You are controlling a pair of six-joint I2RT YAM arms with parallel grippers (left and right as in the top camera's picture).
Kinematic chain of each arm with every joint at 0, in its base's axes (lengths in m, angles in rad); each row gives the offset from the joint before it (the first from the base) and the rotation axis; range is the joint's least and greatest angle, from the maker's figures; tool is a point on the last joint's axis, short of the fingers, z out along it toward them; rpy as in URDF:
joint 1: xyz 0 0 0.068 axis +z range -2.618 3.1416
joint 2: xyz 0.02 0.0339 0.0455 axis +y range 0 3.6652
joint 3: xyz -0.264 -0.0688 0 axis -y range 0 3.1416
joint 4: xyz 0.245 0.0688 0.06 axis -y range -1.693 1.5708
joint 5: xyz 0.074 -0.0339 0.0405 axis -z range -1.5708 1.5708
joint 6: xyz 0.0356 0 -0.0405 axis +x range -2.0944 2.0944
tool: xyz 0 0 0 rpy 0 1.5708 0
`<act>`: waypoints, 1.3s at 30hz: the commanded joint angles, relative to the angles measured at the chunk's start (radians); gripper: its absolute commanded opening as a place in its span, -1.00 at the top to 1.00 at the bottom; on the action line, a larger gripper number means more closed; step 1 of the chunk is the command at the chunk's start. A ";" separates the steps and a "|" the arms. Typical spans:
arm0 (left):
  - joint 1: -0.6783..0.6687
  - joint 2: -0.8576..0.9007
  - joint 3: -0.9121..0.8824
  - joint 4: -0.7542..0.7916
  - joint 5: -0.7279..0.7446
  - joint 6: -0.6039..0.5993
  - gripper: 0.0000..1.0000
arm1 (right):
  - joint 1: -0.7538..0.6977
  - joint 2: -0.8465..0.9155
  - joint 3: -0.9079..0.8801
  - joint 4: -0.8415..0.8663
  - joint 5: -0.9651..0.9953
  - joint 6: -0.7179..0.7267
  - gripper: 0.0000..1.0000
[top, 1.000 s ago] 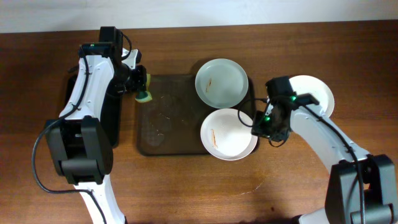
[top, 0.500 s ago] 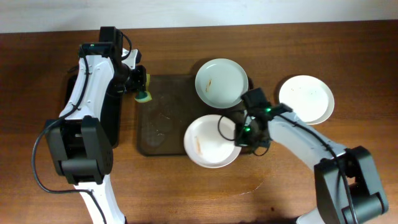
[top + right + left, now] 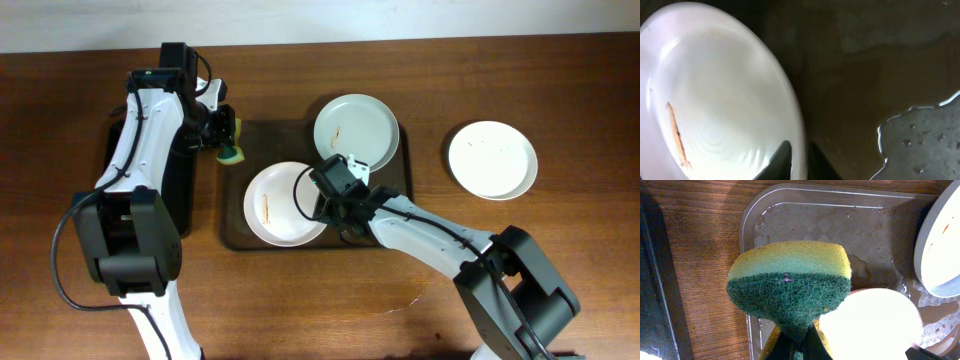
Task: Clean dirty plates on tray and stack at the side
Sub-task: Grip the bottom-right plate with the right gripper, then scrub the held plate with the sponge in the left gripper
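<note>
Progress of about a third, judging by one clean plate (image 3: 491,160) on the surface, well right of the tray (image 3: 262,150). Leaves two streaked: near plate (image 3: 283,204) mid-tray, far plate (image 3: 356,131) at the back right corner. Reaches low across the tray with the right arm (image 3: 420,230), holding slightly open right jaws around the near plate's rim. Hovers over the back left corner with the left jaws clamped around a sponge (image 3: 789,280).
</note>
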 commanded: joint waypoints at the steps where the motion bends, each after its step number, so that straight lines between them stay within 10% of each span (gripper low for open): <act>1: 0.002 -0.001 0.014 0.002 -0.006 0.017 0.99 | -0.015 0.001 0.013 0.026 0.011 -0.011 0.13; 13: 0.001 -0.001 0.014 -0.060 0.002 0.078 0.99 | -0.175 0.147 0.015 0.182 -0.418 -0.202 0.39; 17: 0.001 -0.001 0.014 -0.104 0.015 0.119 0.99 | -0.175 0.156 0.015 0.175 -0.413 -0.167 0.92; 39: -0.182 0.002 -0.345 0.157 -0.216 0.049 0.99 | -0.175 0.159 0.015 0.163 -0.361 -0.069 0.92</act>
